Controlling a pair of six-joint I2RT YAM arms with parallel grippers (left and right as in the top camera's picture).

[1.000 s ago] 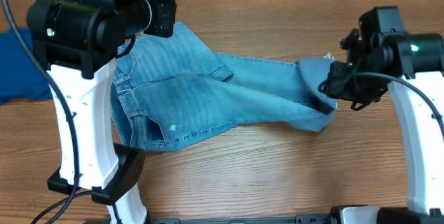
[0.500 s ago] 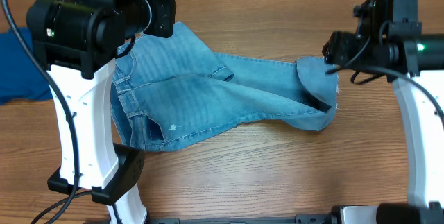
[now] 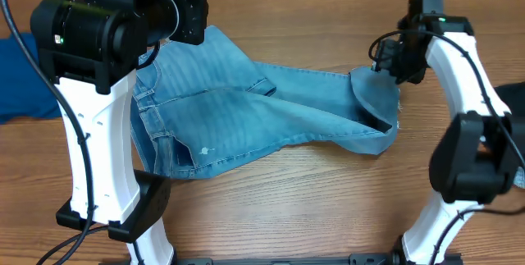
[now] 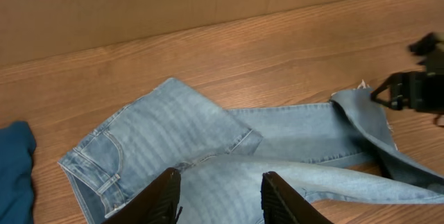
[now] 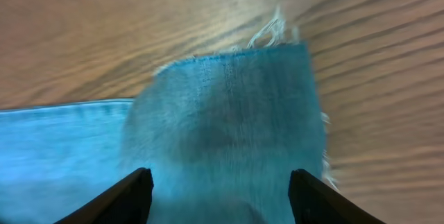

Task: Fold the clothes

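Pale-blue denim jeans (image 3: 246,109) lie spread on the wooden table, waistband to the left and legs running right. The frayed hem end (image 3: 376,97) of a leg lies folded back over itself at the right. My right gripper (image 5: 220,175) is open just above that folded hem (image 5: 229,113), with nothing between its fingers; from overhead it (image 3: 387,58) sits at the hem's far edge. Over the seat of the jeans (image 4: 208,141) my left gripper (image 4: 220,181) hangs open, holding nothing.
A royal-blue garment (image 3: 16,76) lies at the table's left edge, also in the left wrist view (image 4: 14,172). A cardboard wall (image 4: 208,9) bounds the far side. Bare wood (image 3: 312,199) runs along the front of the table.
The right gripper opened, let go of the leg's hem and drew back toward the far side. The hem stays folded over the leg. The left arm has not moved.
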